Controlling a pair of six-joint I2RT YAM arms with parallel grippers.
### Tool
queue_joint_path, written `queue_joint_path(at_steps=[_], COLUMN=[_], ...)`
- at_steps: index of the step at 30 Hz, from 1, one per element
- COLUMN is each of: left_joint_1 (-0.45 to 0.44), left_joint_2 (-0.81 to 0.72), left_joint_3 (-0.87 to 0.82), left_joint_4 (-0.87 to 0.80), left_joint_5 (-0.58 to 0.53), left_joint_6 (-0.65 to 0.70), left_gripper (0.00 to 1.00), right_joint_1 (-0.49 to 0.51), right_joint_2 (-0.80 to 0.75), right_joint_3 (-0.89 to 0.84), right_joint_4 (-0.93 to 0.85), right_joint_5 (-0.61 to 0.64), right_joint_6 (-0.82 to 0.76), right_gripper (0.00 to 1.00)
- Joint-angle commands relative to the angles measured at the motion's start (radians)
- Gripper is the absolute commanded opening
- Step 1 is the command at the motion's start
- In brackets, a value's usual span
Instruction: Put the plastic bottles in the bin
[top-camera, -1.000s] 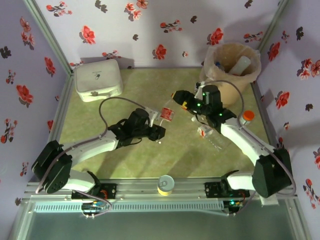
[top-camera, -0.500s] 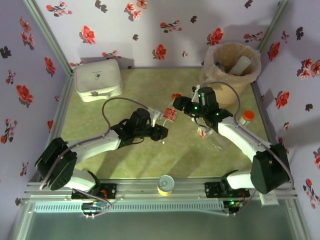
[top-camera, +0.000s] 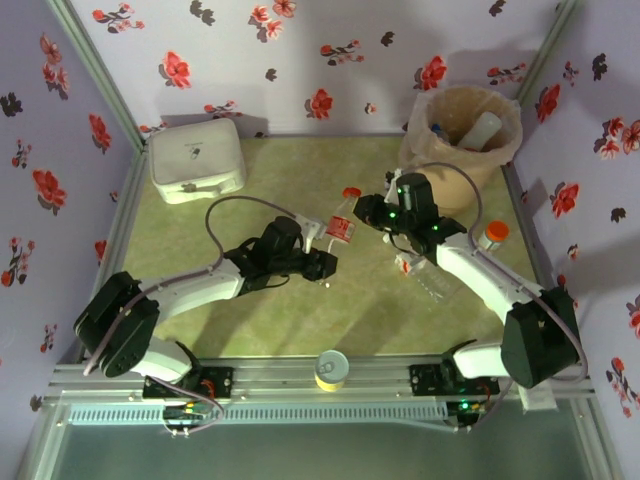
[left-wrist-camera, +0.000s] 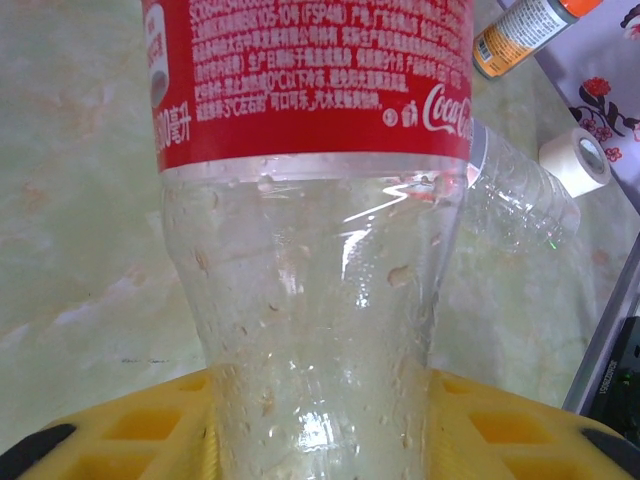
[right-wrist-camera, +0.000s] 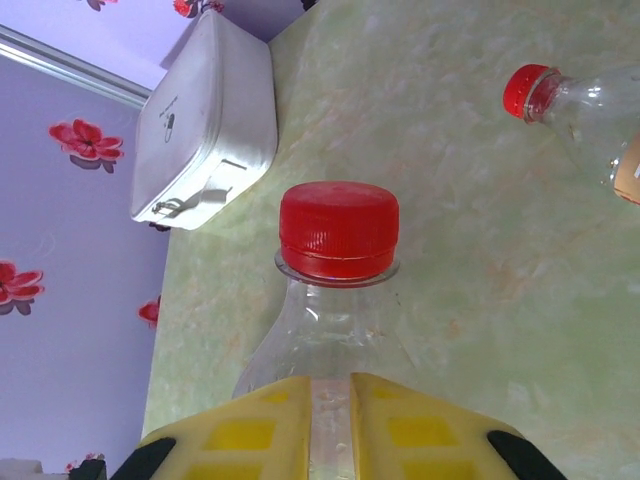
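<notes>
A clear plastic bottle (top-camera: 342, 226) with a red label and a red cap (right-wrist-camera: 338, 228) hangs above the floor between my two grippers. My left gripper (top-camera: 326, 242) is shut on its lower body (left-wrist-camera: 315, 330), a yellow finger (left-wrist-camera: 150, 425) pressing each side. My right gripper (top-camera: 361, 208) is closing beside its shoulder just below the cap, jaws almost together. Another clear bottle (top-camera: 428, 283) lies on the floor under the right arm. A further red-capped bottle (right-wrist-camera: 565, 100) shows past my right fingers. The beige bin (top-camera: 465, 90) stands at the back right with bottles inside.
A white box (top-camera: 197, 160) sits in the back left corner. An orange-capped vial (top-camera: 493, 233) stands by the right wall, with a tape roll (left-wrist-camera: 580, 162) near it. A yellow-rimmed tin (top-camera: 331, 368) rests at the near edge. Flowered walls close three sides.
My right gripper, open beside the cap a second ago, has nearly closed beside the bottle's shoulder. The left gripper has carried the bottle slightly to the right.
</notes>
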Motion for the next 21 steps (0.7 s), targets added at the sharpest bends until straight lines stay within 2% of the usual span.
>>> queue_joint_path(at_steps=[1, 7, 8, 10, 12, 17, 21], left_joint_1=[0.005, 0.005, 0.006, 0.008, 0.009, 0.009, 0.009], left_joint_2=[-0.001, -0.02, -0.021, -0.022, -0.025, -0.024, -0.015], left_joint_3=[0.021, -0.005, -0.004, -0.005, -0.005, -0.004, 0.006], left_joint_4=[0.06, 0.093, 0.093, 0.092, 0.092, 0.103, 0.103], left_joint_5=[0.024, 0.023, 0.023, 0.022, 0.022, 0.026, 0.055], left_joint_6=[-0.003, -0.018, -0.02, -0.019, -0.02, -0.014, -0.001], left_gripper=[0.47, 0.5, 0.5, 0.5, 0.5, 0.5, 0.49], right_joint_1=[-0.002, -0.017, -0.02, -0.03, -0.053, -0.06, -0.045], right_joint_2=[0.0, 0.013, 0.013, 0.003, -0.022, 0.0, 0.063], right_joint_3=[0.049, 0.086, 0.089, 0.09, 0.082, 0.114, 0.16], right_joint_4=[-0.038, -0.058, -0.064, -0.087, -0.114, -0.16, -0.145], right_joint_5=[0.011, -0.003, -0.009, -0.003, 0.019, 0.013, -0.024], right_joint_6=[-0.027, -0.041, -0.041, -0.052, -0.056, -0.066, -0.065], right_gripper=[0.14, 0.11, 0.16, 0.38, 0.54, 0.7, 0.73])
